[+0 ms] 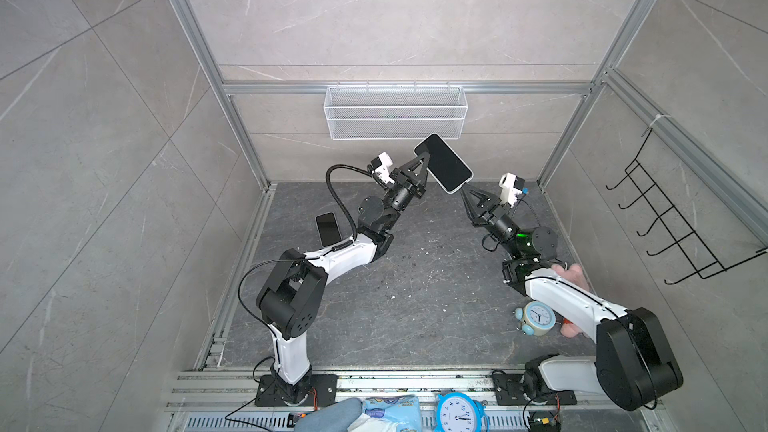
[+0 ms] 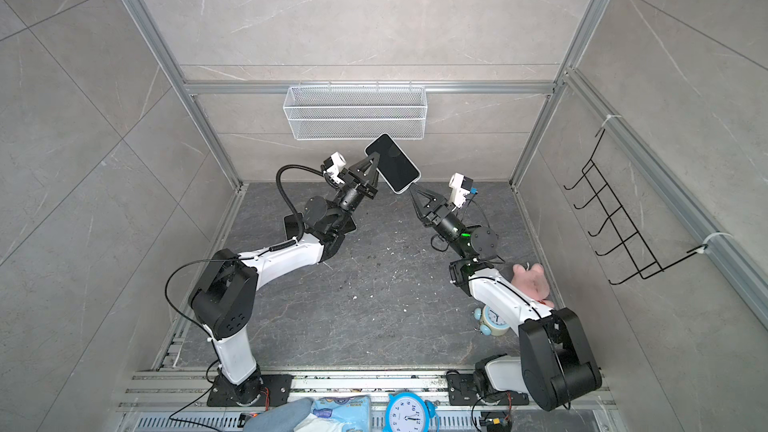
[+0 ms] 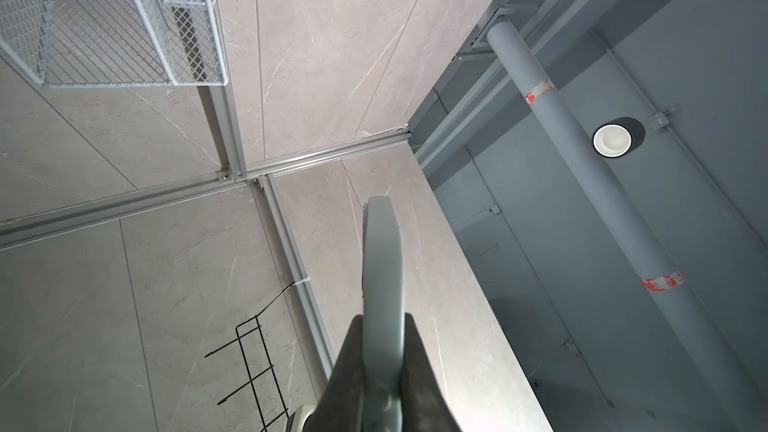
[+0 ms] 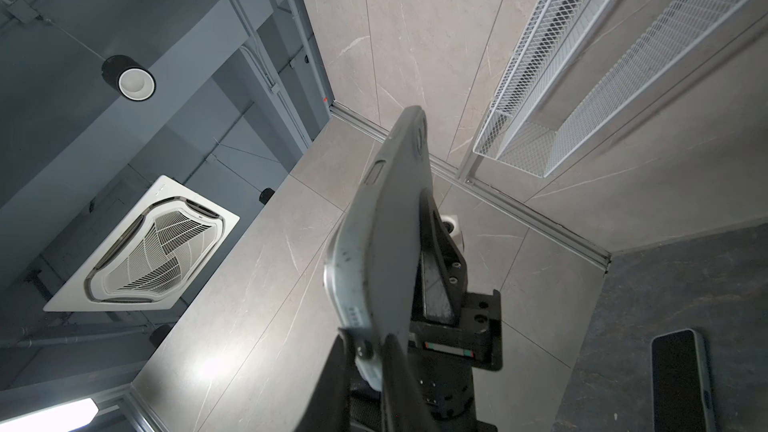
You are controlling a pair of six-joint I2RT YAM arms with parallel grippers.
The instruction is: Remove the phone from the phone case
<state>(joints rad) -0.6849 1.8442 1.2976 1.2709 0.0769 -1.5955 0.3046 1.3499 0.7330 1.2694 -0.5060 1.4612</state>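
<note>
The dark stone counter (image 1: 415, 305) spreads out below a white wire basket (image 1: 395, 118) (image 2: 355, 118) that hangs on the back wall. A black hook rack (image 1: 673, 218) hangs on the side wall, well to the right of the basket in both top views.

The left hand (image 1: 424, 158) (image 2: 376, 158) is raised just under the basket. It is closed tight on one long edge of the phone (image 1: 444, 163) (image 2: 392, 162). Its wrist view shows a finger on each face of that edge (image 3: 382, 263).

The right hand (image 1: 463, 187) (image 2: 411, 189) reaches up from farther below the basket, its fingers nearly together. In its wrist view they pinch the bottom corner of the phone (image 4: 390, 243).

The phone is held in the air, clear of the counter, just below the basket's right end, tilted with its black screen up. It sits in its pale-rimmed case (image 1: 451, 191).

A second phone (image 1: 328, 229) (image 4: 681, 384) lies flat on the counter, well down and left of the basket. A small blue alarm clock (image 1: 538, 317) stands far from the basket, beside the right arm.
</note>
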